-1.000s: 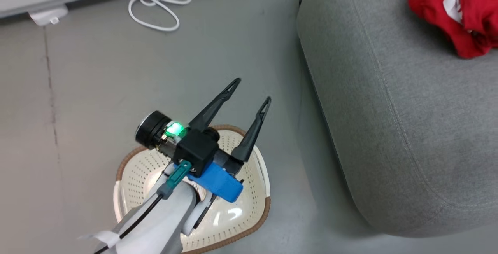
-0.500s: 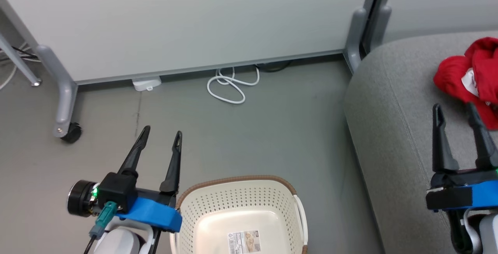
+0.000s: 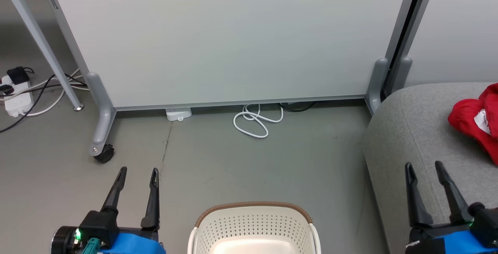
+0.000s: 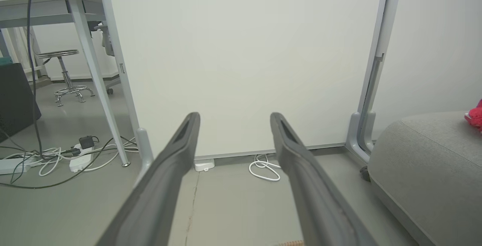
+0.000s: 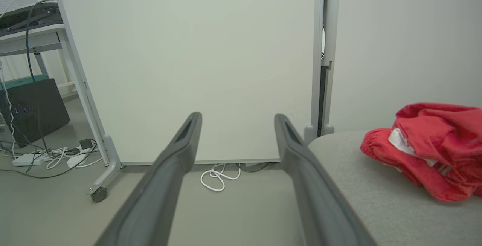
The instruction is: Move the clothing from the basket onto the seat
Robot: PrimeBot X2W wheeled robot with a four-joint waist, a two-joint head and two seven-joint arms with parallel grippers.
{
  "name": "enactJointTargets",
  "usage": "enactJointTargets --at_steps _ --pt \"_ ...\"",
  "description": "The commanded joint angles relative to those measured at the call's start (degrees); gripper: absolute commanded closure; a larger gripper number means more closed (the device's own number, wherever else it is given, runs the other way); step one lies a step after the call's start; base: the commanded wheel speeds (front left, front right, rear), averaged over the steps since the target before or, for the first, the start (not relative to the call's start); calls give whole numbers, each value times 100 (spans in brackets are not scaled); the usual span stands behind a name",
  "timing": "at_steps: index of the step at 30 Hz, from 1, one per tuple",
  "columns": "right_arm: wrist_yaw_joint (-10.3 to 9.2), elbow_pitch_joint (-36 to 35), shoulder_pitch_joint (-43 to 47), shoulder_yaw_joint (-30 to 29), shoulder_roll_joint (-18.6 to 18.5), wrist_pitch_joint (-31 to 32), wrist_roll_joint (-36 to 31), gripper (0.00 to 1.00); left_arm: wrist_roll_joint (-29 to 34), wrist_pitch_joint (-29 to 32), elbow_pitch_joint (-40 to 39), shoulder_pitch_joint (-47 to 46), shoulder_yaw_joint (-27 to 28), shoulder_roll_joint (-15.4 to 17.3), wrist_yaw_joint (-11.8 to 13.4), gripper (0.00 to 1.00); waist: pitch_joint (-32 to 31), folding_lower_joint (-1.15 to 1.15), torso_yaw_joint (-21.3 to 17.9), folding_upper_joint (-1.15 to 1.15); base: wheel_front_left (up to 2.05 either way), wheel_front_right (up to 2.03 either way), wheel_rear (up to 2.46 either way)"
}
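Found clothing [image 3: 469,119] heaped on seat [image 3: 412,137], ahead and to the right of right tool [image 3: 423,164], not touching it. Cannot count garments in the red heap: bunched, and cut by frame edge in head view. Checked basket [image 3: 253,223]: on floor [image 3: 311,160] between the two tools, behind their tips, just right of left tool [image 3: 139,169]; no red in the part of its inside in view, near portion cut off. Logged both tools spread apart, gripping nothing, aimed ahead at panel [image 3: 233,40] and coiled cable [image 3: 255,123] beyond. Judged transfer done or all but done, going by red on seat and bare basket. Left to do: confirm nothing red in the unseen part of basket; if so, nothing more to carry.
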Motion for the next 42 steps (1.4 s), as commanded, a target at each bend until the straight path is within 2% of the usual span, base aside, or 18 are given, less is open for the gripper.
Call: enactJointTargets --at_steps 1,13,14,15,20,42 --pt "3 -29 159 17 55 -18 -63 0 74 -26 15 92 34 -23 -52 0 -16 1 -27 0 0 0 0" --pt "3 -36 291 127 259 -18 -261 0 368 -26 131 143 225 -247 -294 0 -27 1 -106 0 0 0 0" --pt "3 -36 281 123 266 -18 -265 0 417 -26 149 139 248 -256 -252 0 -29 1 -103 0 0 0 0" --pt "0 -39 286 126 250 0 -239 100 392 0 143 146 240 -254 -251 100 -29 1 -105 0 0 0 0" --pt "0 196 328 128 282 60 -130 100 291 62 360 262 253 -320 -258 100 -26 1 -109 0 0 0 0" --pt "0 357 -9 7 321 649 2149 100 -1973 648 306 21 723 -497 -410 100 38 1 -168 0 0 0 0"
